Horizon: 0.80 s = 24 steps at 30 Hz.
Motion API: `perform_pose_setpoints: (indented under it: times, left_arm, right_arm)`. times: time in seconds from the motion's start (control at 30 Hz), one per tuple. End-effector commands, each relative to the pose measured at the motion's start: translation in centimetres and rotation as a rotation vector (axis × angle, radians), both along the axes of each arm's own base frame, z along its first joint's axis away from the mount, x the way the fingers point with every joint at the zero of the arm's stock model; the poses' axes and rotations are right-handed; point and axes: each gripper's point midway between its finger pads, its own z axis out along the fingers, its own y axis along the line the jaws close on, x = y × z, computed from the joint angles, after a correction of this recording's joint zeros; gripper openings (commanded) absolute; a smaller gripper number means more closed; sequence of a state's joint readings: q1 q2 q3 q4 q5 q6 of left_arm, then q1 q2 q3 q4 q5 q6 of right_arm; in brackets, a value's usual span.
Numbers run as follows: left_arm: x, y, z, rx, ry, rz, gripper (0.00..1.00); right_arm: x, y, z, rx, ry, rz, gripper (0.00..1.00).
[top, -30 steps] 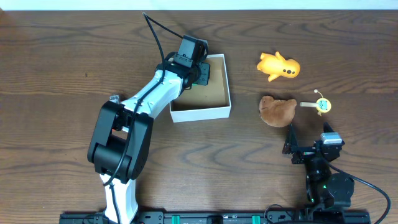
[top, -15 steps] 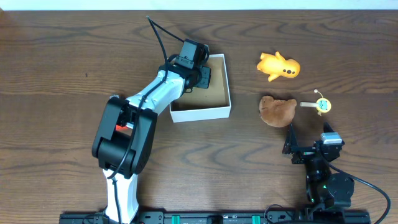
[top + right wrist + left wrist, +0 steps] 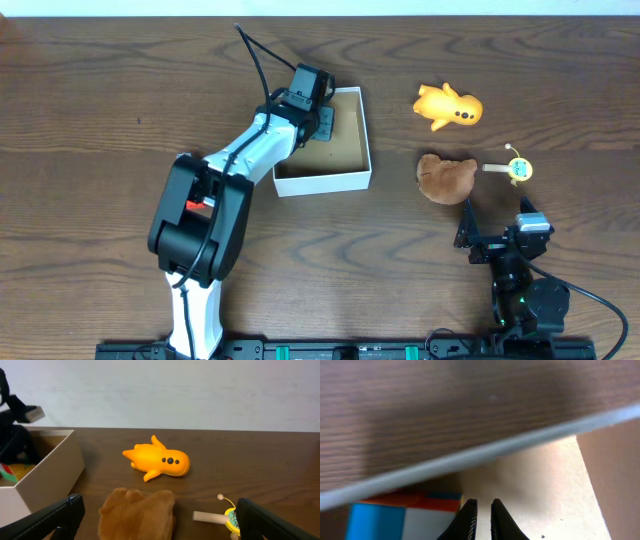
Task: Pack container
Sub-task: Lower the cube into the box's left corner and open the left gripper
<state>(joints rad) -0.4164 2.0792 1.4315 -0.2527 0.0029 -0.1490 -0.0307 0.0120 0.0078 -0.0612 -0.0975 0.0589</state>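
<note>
Where container (image 3: 322,181) sits, left fingers (image 3: 467,522) pinch

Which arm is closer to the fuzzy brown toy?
Right. The right arm sits just below the brown toy in the overhead view; the left arm reaches into the box, farther off.
</note>
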Motion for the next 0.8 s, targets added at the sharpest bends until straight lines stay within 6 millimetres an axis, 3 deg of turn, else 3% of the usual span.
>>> perform_pose_setpoints:
  times: [0.0, 0.23, 0.43, 0.53, 0.77]
  left_arm:
    - [1.3, 0.9, 4.2, 0.038, -0.112, 0.035, 0.12]
    - [1.4, 1.9, 5.1, 0.100, -0.144, 0.076, 0.12]
    - [0.8, 0.5, 4.9, 0.083, -0.134, 0.039, 0.12]
    - [0.0, -1.0, 4.6, 0.023, -0.094, -0.023, 0.06]
    - [-1.0, -0.2, 3.6, 0.087, -0.051, -0.058, 0.06]
  right_arm:
    - [0.0, -0.1, -0.1, -0.012, -0.001, -0.003, 0.99]
    - [0.0, -0.1, -0.1, -0.012, -0.001, -0.003, 0.99]
    - [0.0, -0.1, 0.0, -0.012, -0.002, -0.003, 0.99]
    - [0.0, -0.1, 0.0, -0.012, -0.002, -0.003, 0.99]
    - [0.0, -0.1, 0.0, -0.012, -0.002, -0.003, 0.99]
